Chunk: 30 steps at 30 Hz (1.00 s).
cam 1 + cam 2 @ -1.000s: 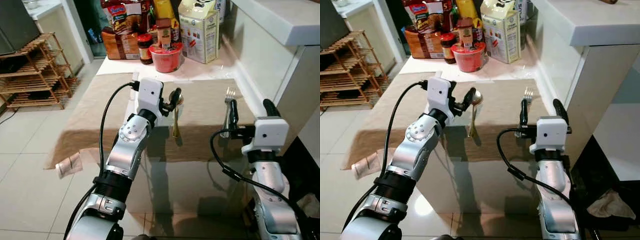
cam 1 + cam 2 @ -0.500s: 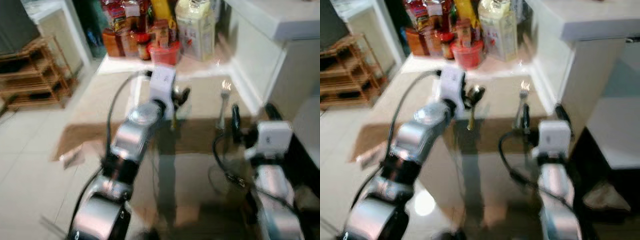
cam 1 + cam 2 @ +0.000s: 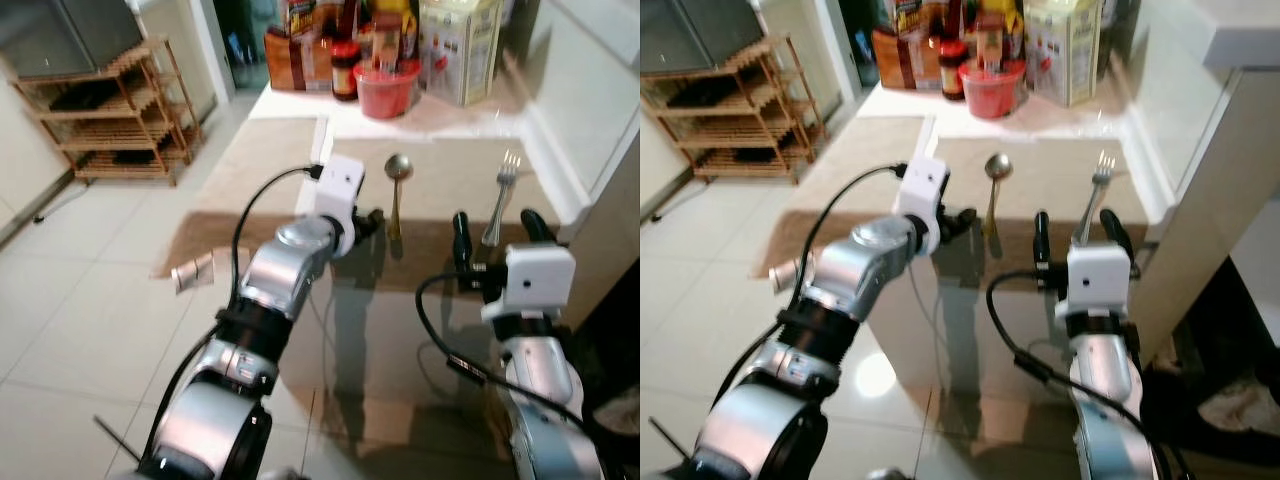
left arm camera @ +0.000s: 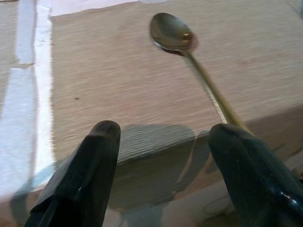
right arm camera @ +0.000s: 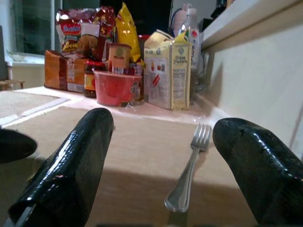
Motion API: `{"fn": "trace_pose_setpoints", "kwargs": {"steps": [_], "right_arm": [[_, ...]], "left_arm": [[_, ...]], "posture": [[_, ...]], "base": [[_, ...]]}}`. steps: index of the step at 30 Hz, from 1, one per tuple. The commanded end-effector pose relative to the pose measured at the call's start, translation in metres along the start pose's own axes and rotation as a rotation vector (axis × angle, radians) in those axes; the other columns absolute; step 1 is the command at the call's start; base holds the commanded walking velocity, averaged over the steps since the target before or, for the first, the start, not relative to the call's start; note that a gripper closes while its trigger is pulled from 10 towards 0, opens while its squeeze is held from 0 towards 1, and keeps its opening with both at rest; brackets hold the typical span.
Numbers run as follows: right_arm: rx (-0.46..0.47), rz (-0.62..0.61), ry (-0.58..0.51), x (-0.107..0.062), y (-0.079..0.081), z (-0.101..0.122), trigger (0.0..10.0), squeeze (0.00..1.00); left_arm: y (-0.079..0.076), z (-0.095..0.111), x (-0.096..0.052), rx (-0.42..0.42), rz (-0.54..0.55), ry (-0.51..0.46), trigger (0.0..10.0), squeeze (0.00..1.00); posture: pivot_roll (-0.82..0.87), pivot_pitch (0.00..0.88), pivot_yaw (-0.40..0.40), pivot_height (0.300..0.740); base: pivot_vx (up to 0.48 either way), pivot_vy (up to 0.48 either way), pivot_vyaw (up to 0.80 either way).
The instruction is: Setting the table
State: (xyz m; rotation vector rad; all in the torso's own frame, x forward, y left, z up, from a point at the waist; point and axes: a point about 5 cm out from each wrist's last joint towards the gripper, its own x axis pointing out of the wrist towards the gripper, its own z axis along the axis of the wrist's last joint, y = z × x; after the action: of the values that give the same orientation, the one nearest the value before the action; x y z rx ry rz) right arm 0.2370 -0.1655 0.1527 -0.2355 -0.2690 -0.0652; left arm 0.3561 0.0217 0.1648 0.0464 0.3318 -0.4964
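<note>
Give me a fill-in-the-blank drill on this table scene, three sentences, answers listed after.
1. The spoon lies on the placemat with its bowl pointing toward the red ____ at the far end of the table.
2. The utensil lying to the robot's right of the spoon is a ____.
3. The left gripper has its fingers ____ and holds nothing, as does the right gripper.

Missing words: tub; fork; open
</note>
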Motion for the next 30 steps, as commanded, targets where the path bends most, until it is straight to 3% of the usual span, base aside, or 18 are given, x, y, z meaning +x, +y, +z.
{"fn": "trace_pose_setpoints", "kwargs": {"steps": [1, 9, 14, 18, 21, 30], "right_arm": [[0.003, 0.004, -0.011, 0.000, 0.002, 0.006, 10.0, 0.00], [0.007, 0.011, -0.015, 0.002, 0.003, 0.007, 10.0, 0.00], [0.013, 0.039, -0.011, 0.005, 0.009, 0.005, 10.0, 0.00], [0.005, 0.058, -0.032, 0.006, 0.012, 0.009, 10.0, 0.00], [0.005, 0.032, -0.039, 0.004, 0.009, 0.011, 10.0, 0.00], [0.005, -0.036, 0.026, -0.009, 0.000, 0.005, 10.0, 0.00]], "left_arm": [[0.002, 0.008, 0.001, 0.008, 0.017, -0.025, 10.0, 0.00], [0.000, 0.024, 0.000, 0.001, -0.004, -0.100, 10.0, 0.00], [-0.001, 0.021, 0.002, -0.023, -0.008, -0.094, 10.0, 0.00], [-0.008, 0.027, 0.007, 0.013, -0.040, -0.113, 10.0, 0.00], [-0.009, 0.029, 0.008, 0.050, -0.061, -0.133, 10.0, 0.00], [-0.018, 0.035, 0.007, 0.037, -0.130, -0.253, 10.0, 0.00]], "posture": [[-0.10, 0.000, 0.141, 0.736], [-0.09, 0.000, 0.122, 0.736], [-0.09, 0.000, 0.110, 0.736], [-0.10, 0.000, 0.132, 0.736], [-0.11, 0.000, 0.148, 0.736], [-0.15, 0.000, 0.176, 0.736]], "base": [[0.000, 0.000, 0.00], [0.000, 0.000, 0.00], [0.000, 0.000, 0.00], [0.000, 0.000, 0.00], [0.000, 0.000, 0.00], [0.000, 0.000, -0.07]]}}
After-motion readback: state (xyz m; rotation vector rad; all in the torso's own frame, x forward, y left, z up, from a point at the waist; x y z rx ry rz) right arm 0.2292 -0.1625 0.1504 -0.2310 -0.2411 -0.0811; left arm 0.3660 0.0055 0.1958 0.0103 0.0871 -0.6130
